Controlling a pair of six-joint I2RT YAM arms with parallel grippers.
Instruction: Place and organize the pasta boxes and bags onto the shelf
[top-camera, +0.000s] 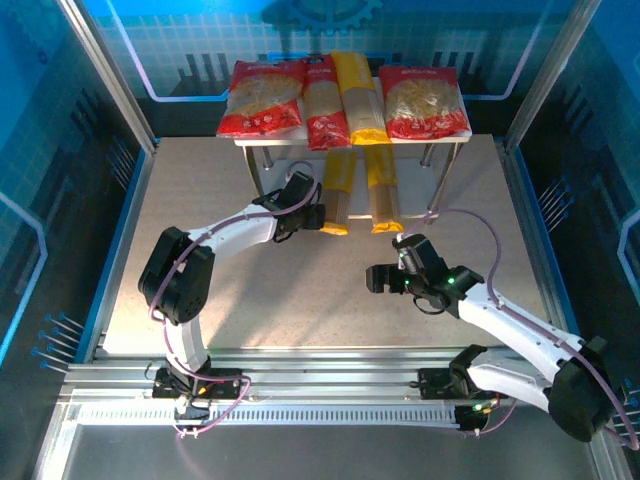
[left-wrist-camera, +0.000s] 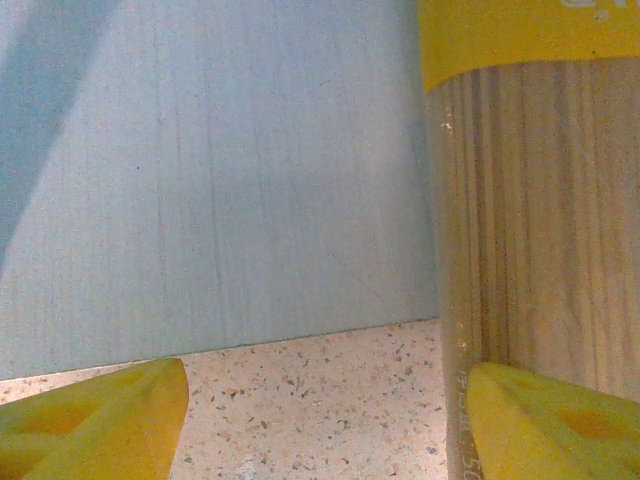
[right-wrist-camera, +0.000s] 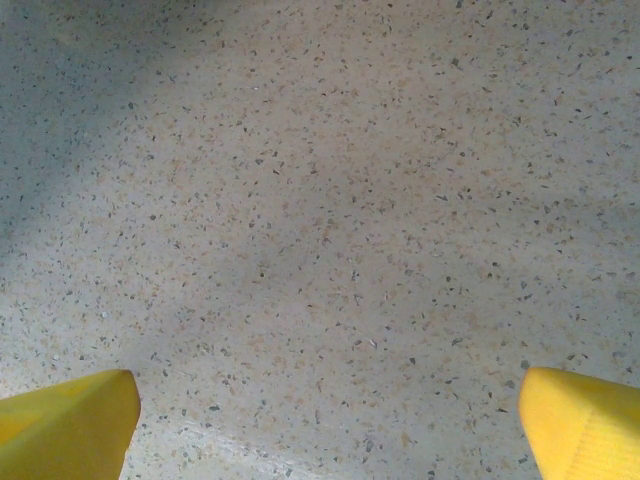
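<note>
Yellow-fingered right gripper (top-camera: 380, 278) is held with its jaws wide apart over the speckled beige table (top-camera: 200, 290) at the lower centre of the top view, with nothing between them. Farther up and to the left, the left gripper (top-camera: 312, 216) is set at the near end of a long narrow yellow spaghetti pack (top-camera: 338, 190), and this arm is by far the nearer to it.

In the left wrist view its jaws are seen standing apart, clamped on nothing. The pack runs up the right side of that frame. The right finger (left-wrist-camera: 540, 425) is seen over the pack's near end, and the left finger (left-wrist-camera: 90, 420) is kept well apart from it, over table. The pack's long axis is pointed away from the gripper, across the near edge of the light grey lower board (left-wrist-camera: 220, 170).

The pack is thus judged to lie right of the gripper's midline. A shift rightward would be called for before the jaws are closed across its narrow width.

A second yellow spaghetti pack (top-camera: 382, 190) is laid parallel, just beside the first. Farthest, on the top board of the two-tier grey shelf (top-camera: 280, 141), four packs are lined up side by side: a wide red bag (top-camera: 265, 97), a narrow red pack (top-camera: 325, 100), a third yellow spaghetti pack (top-camera: 358, 95) and a second wide red bag (top-camera: 425, 100).
</note>
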